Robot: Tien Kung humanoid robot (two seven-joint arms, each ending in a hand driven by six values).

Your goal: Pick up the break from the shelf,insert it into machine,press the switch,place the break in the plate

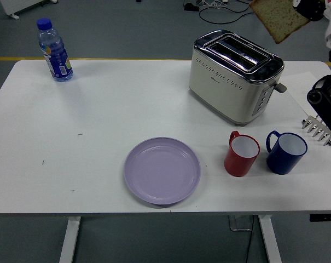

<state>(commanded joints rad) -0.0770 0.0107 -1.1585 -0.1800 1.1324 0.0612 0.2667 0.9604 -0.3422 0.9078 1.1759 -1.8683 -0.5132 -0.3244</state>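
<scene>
A slice of brown bread [278, 19] hangs tilted in the air, up and to the right of the toaster [233, 74]. My right hand [304, 9] is shut on the slice's right edge at the picture's top right corner. Part of the right arm [326, 96] shows at the right edge. The toaster is cream and chrome, with two open slots on top and a lever on its right end. A metal rack [320, 130] stands empty at the table's right edge. The lilac plate [162, 170] lies empty near the front edge.
A red mug [242, 154] and a blue mug [286, 152] stand side by side in front of the toaster. A water bottle [55, 50] stands at the far left corner. A white sheet [305, 87] lies right of the toaster.
</scene>
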